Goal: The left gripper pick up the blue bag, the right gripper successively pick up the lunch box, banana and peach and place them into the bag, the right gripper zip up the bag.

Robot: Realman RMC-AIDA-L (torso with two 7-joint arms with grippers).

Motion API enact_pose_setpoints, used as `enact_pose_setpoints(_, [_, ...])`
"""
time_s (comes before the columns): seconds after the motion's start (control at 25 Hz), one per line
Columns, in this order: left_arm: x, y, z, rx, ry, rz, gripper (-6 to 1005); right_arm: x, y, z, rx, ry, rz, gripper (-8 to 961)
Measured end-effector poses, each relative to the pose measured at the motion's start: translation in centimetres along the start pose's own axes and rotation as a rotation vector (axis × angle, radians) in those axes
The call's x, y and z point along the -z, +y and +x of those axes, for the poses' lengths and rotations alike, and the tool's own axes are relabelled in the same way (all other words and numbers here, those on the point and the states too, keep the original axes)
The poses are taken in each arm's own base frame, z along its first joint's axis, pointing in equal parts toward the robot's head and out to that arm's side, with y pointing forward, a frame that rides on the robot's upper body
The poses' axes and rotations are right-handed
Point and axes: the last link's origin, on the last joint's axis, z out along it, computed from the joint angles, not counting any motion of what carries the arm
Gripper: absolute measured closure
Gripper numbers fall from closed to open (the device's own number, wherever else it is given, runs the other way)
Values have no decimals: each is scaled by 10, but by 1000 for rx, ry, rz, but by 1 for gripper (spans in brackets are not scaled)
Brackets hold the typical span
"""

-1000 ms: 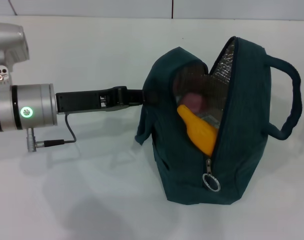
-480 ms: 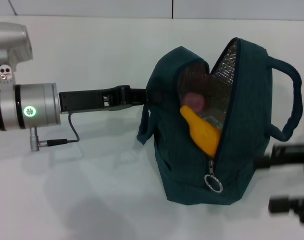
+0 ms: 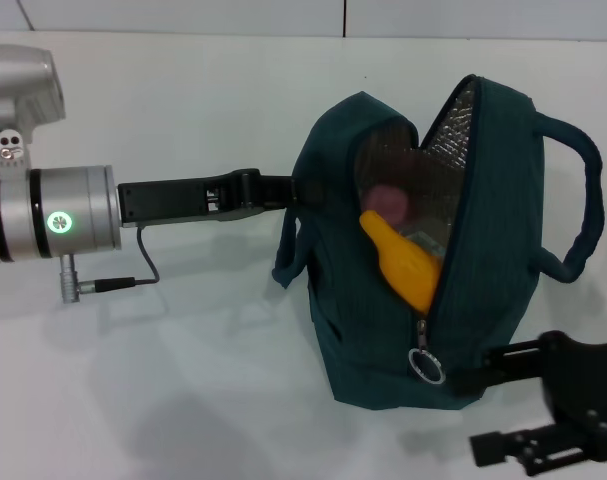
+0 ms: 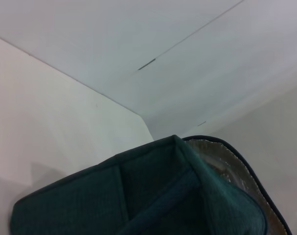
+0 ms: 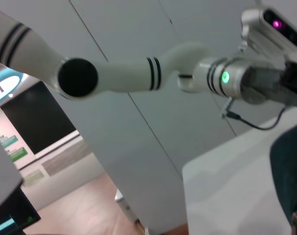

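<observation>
The blue bag [image 3: 403, 290] stands on the white table with its top open and its silver lining showing. Inside it lie the banana [image 3: 403, 262] and the peach [image 3: 388, 200]. A pale corner of the lunch box [image 3: 424, 238] shows behind the banana; the rest is hidden. My left gripper [image 3: 288, 190] is shut on the bag's left handle. The bag's top also shows in the left wrist view [image 4: 153, 196]. My right gripper [image 3: 480, 412] is open, low at the front right, its upper finger close to the zipper's ring pull [image 3: 424, 365].
The bag's right handle [image 3: 583, 200] loops out toward the table's right side. The left arm's silver wrist with the green light [image 3: 53, 222] reaches across the left half of the table; it also shows in the right wrist view [image 5: 225, 77].
My right gripper has come in from the right edge, moving left and down to the bag's lower front near the zipper pull. The bag and left arm have stayed still.
</observation>
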Motion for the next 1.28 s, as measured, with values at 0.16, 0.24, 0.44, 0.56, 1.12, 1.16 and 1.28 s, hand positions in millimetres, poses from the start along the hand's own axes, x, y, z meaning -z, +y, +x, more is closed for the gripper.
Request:
enact_pose_setpoints(0.16, [0,0,0,0,1,0,935,-13,-14,-2,-3,46,26,264])
enact_pose_setpoints(0.24, [0,0,0,1,1,-1,935,-18,-20,-4,0,60,34,264])
enact_pose_setpoints(0.44, [1,0,-1,3,2,-1,935,-28,-28,-9,1,83,34,264])
enact_pose_setpoints(0.56, [2,0,-2,5,3,-1,935,-29,-28,-11,2,88,31,264])
enact_pose_setpoints(1.12, [2,0,-2,5,1,-2,934,-25,-32,-6,-5,16,101,265])
enact_pose_setpoints(1.16, [2,0,-2,5,1,-2,934,-25,-32,-6,-5,13,108,265])
enact_pose_setpoints(1.28, [2,0,-3,5,0,-2,934,-26,-34,-5,-5,6,122,393])
